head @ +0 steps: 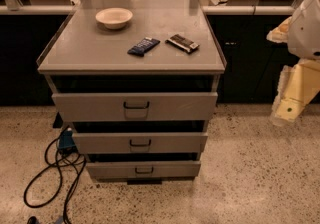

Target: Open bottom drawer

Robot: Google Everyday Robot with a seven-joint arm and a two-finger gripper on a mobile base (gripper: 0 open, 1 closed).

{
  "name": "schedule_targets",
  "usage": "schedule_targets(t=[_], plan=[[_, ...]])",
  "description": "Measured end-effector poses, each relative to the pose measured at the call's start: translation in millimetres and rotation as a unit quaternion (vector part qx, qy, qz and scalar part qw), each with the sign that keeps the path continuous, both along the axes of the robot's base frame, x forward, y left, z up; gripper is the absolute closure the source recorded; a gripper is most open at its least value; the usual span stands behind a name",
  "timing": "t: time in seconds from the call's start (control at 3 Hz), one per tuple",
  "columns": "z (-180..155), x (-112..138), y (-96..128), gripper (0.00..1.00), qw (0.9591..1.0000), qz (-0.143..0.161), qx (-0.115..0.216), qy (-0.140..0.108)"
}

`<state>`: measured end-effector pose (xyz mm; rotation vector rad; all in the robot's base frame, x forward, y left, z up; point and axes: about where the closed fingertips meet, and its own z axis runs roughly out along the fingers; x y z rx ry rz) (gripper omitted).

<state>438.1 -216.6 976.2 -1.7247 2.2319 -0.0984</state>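
The grey metal cabinet [130,43] stands in the middle of the camera view with three drawers. The bottom drawer [115,169] is the lowest and shortest front, with a small dark wire handle [144,170] at its centre and a dark gap above it. Its front lies about in line with the other two drawer fronts. My gripper [290,103], a cream part below the white arm [310,23], hangs at the right edge, well right of the cabinet and above the bottom drawer's height. It touches nothing.
On the cabinet top are a white bowl [114,18], a dark blue packet [143,46] and a dark snack bar [182,43]. Black cables [50,168] loop on the speckled floor left of the cabinet. A dark counter [260,53] runs behind.
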Motion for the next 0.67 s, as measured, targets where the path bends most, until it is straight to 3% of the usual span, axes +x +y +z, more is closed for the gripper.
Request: schedule_targets(t=[0.67], plan=[[2.7, -13.9, -3.7, 0.0, 0.9998, 0.006, 0.016, -0.009]])
